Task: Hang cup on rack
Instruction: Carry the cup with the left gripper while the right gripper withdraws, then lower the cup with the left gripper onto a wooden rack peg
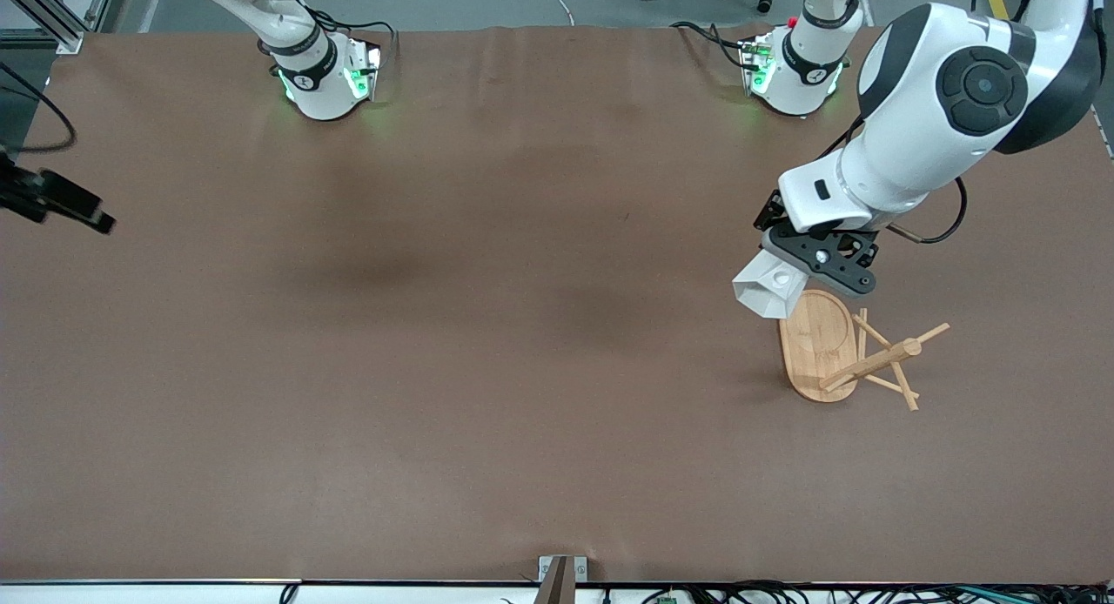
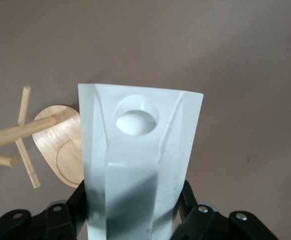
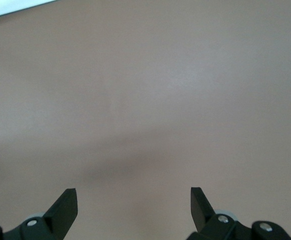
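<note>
The white faceted cup [image 1: 766, 292] is held in my left gripper [image 1: 796, 269], which is shut on its body. It hangs in the air over the end of the rack's oval base [image 1: 818, 343] that lies farther from the front camera. The bamboo rack's post [image 1: 870, 365] and thin pegs show slanting off the base toward the left arm's end of the table. In the left wrist view the cup [image 2: 135, 165] fills the middle between the fingers [image 2: 68, 212], its side with the round hole facing the camera, and the rack [image 2: 60, 142] sits beside it. My right gripper [image 3: 134, 200] is open and empty over bare table.
The brown table [image 1: 487, 343] carries only the rack. Both arm bases stand along the edge farthest from the front camera. A black part [image 1: 61, 204] reaches in at the right arm's end of the table.
</note>
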{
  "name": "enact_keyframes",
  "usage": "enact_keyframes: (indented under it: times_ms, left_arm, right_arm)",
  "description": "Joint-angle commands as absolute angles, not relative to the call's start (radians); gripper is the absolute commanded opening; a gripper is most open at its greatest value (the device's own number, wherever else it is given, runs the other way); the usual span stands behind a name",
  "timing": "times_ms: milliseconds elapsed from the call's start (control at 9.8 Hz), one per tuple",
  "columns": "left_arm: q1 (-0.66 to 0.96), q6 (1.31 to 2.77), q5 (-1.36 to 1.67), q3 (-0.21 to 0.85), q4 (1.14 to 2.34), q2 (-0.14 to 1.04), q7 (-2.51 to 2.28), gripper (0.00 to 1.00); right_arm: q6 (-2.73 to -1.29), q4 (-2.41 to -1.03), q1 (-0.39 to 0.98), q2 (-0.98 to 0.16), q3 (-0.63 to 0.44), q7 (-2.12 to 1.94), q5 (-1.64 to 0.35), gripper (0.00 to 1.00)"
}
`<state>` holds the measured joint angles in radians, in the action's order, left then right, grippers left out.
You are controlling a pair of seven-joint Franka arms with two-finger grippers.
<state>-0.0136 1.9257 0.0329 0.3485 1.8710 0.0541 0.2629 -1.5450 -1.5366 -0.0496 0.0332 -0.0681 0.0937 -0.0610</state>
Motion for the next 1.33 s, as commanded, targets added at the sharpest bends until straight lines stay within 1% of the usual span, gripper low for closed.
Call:
enact_keyframes:
  times_ms: [0,102,204,408,510,714,918,1020,1224]
  left_arm:
    - [-0.014,2.054,0.069,0.298,2.064,0.006,0.33,0.0]
    - [-0.014,2.09,0.069,0.287,2.084,0.012,0.359,0.0]
    - [-0.014,2.098,0.072,0.273,2.083,0.03,0.38,0.0]
    - [-0.008,2.128,0.139,0.25,2.08,0.061,0.44,0.0]
    - [-0.005,2.132,0.152,0.217,2.072,0.077,0.474,0.0]
    - [-0.005,2.146,0.163,0.207,2.059,0.097,0.494,0.0]
    - [-0.006,2.146,0.161,0.198,2.039,0.113,0.497,0.0]
    - [-0.005,2.146,0.163,0.178,2.027,0.126,0.509,0.0]
    - [-0.005,2.146,0.161,0.164,2.007,0.141,0.531,0.0]
  right_arm:
    - [-1.519,-1.476,-0.079,-0.012,-0.078,0.091,-0.038,1.0]
    - [-1.516,-1.473,-0.075,-0.011,-0.077,0.06,-0.031,1.0]
    - [-1.511,-1.471,-0.051,-0.009,-0.08,0.066,-0.025,1.0]
    - [-1.503,-1.471,-0.046,-0.009,-0.086,0.066,-0.026,1.0]
    - [-1.462,-1.473,-0.046,-0.008,-0.084,0.075,-0.026,1.0]
    - [-1.466,-1.471,-0.044,-0.008,-0.083,0.066,-0.022,1.0]
    - [-1.453,-1.462,-0.038,-0.008,-0.077,0.066,0.023,1.0]
    - [-1.454,-1.442,-0.038,-0.008,-0.077,0.066,0.021,1.0]
    - [-1.454,-1.448,-0.041,-0.008,-0.077,0.075,0.017,1.0]
